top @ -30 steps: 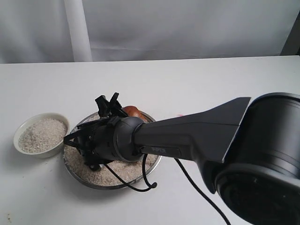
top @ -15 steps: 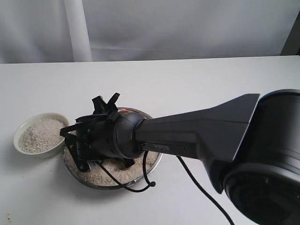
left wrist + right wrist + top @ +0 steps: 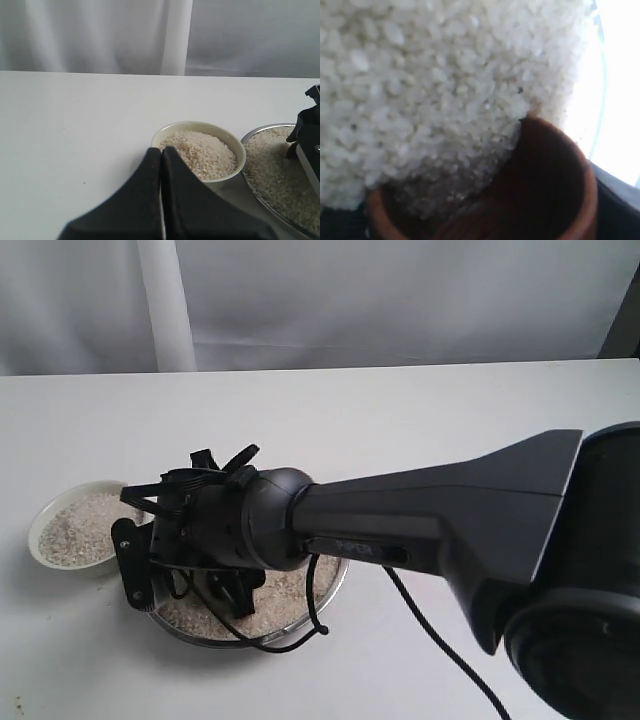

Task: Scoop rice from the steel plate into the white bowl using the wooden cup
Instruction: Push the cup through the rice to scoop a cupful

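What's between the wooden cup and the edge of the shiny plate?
Rice. The right wrist view shows grains from the wooden cup mouth out to the steel plate rim.

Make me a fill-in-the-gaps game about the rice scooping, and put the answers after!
The wooden cup is pushed into the ____ on the steel plate.
The white bowl is ____ than the steel plate.
The left gripper is shut and holds ____.
Missing words: rice, smaller, nothing.
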### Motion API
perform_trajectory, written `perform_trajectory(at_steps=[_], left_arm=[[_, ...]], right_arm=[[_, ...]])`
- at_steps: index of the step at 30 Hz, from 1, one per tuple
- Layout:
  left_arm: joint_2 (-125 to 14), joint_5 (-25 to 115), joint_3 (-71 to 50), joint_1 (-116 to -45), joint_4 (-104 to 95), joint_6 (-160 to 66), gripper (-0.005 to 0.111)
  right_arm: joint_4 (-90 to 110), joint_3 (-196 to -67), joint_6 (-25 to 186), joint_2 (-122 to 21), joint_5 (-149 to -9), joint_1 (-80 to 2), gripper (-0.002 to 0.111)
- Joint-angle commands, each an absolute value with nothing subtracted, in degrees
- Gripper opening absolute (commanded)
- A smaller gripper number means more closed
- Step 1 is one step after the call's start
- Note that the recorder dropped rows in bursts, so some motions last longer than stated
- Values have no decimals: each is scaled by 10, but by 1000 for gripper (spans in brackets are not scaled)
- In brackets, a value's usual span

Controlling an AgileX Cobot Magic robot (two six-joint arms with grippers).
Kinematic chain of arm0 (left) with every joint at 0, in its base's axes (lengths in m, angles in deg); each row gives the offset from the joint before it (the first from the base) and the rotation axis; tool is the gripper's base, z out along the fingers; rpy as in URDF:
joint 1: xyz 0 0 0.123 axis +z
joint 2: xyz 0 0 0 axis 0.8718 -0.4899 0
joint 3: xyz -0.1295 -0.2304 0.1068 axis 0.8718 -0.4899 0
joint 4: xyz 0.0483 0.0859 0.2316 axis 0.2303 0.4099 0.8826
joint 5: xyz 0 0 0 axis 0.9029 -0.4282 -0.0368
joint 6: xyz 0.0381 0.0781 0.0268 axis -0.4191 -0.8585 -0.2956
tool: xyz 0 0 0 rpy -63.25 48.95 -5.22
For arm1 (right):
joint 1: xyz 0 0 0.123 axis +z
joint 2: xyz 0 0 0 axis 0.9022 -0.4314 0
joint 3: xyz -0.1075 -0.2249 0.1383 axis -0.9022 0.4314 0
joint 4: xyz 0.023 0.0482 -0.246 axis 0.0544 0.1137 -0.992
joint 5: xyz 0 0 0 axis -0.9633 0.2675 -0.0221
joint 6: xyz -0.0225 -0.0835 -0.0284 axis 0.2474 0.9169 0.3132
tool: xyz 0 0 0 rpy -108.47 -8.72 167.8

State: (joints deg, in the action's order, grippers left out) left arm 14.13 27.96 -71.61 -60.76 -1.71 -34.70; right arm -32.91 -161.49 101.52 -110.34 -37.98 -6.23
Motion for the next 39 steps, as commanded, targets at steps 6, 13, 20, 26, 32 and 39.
perform_trajectory(at_steps=[6, 13, 20, 26, 32, 39], left_arm=[[142, 285, -712, -609, -20, -346, 0], [142, 285, -712, -609, -20, -346, 0], [142, 285, -712, -609, -20, -346, 0], [142, 285, -712, -609, -20, -346, 0], [142, 285, -712, -609, -20, -346, 0], [142, 285, -712, -609, -20, -346, 0]], right_arm=[[-222, -1613, 1001, -1090, -402, -73, 0], [-190, -1613, 1001, -1090, -394, -86, 0], [-149, -1612, 1003, -1090, -414, -100, 0], [-118, -1599, 1003, -1089, -472, -104, 0], [-91, -1540, 999, -1064, -555, -113, 0], [-51, -1462, 995, -1029, -667, -131, 0]])
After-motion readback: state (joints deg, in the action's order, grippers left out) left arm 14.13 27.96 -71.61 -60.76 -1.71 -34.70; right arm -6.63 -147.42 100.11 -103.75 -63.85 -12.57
